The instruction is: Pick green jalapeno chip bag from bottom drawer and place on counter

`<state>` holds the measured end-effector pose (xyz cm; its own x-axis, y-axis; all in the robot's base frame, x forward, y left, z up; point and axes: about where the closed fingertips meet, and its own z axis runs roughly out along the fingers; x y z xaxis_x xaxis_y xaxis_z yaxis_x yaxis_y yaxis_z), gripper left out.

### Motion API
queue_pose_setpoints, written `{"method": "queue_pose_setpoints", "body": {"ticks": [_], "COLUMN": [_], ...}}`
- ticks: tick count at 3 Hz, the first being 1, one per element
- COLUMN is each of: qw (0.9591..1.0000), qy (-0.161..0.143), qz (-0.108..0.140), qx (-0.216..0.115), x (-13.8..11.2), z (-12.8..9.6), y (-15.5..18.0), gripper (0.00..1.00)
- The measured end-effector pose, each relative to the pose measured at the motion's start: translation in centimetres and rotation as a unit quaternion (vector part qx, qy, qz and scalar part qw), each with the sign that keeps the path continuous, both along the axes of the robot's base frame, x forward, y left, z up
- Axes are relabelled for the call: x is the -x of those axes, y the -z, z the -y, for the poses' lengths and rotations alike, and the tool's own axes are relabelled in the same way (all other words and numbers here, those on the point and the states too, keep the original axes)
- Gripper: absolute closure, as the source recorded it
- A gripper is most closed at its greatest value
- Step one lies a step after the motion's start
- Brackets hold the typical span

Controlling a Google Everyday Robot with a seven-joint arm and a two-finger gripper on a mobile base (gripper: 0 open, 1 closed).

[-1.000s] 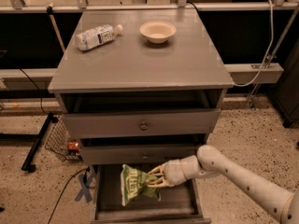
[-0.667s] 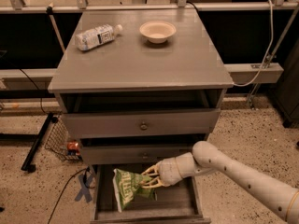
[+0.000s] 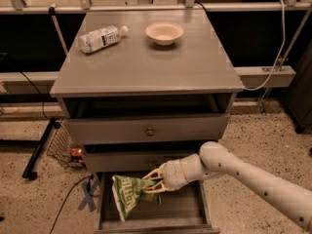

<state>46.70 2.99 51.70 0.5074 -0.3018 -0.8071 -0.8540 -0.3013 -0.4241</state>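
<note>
The green jalapeno chip bag [image 3: 126, 195] hangs crumpled over the left half of the open bottom drawer [image 3: 175, 213], lifted off its grey floor. My gripper [image 3: 150, 184] reaches in from the right on a white arm and is shut on the bag's upper right edge. The counter [image 3: 146, 62] is the grey top of the cabinet, well above the gripper.
A clear plastic water bottle [image 3: 101, 37] lies on its side at the counter's back left. A cream bowl [image 3: 165, 32] stands at the back centre. The top drawer [image 3: 146, 126] is pulled out a little above the gripper. A wire basket [image 3: 63, 147] and cables sit on the floor at left.
The gripper has moved left and slightly up with the bag in it; the bag now hangs over the drawer's left side.
</note>
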Motion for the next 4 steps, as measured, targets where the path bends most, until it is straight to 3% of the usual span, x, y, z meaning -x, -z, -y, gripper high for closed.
{"method": "queue_pose_setpoints", "body": {"ticks": [1,2,3,4], "qw": [0.9995,0.9957,0.9908,0.9830], "qy": [-0.010,-0.014,-0.011,-0.011], "qz": [0.030,0.092,0.135,0.181], "qx": [-0.001,-0.004,0.002,0.028], "x": [-1.0,-2.3,-3.1,-5.0], "z": [0.2,1.7,3.0,4.0], "y": [-2.3,-7.6,-11.2,-15.6], "gripper": [1.00,1.00,1.00,1.00]}}
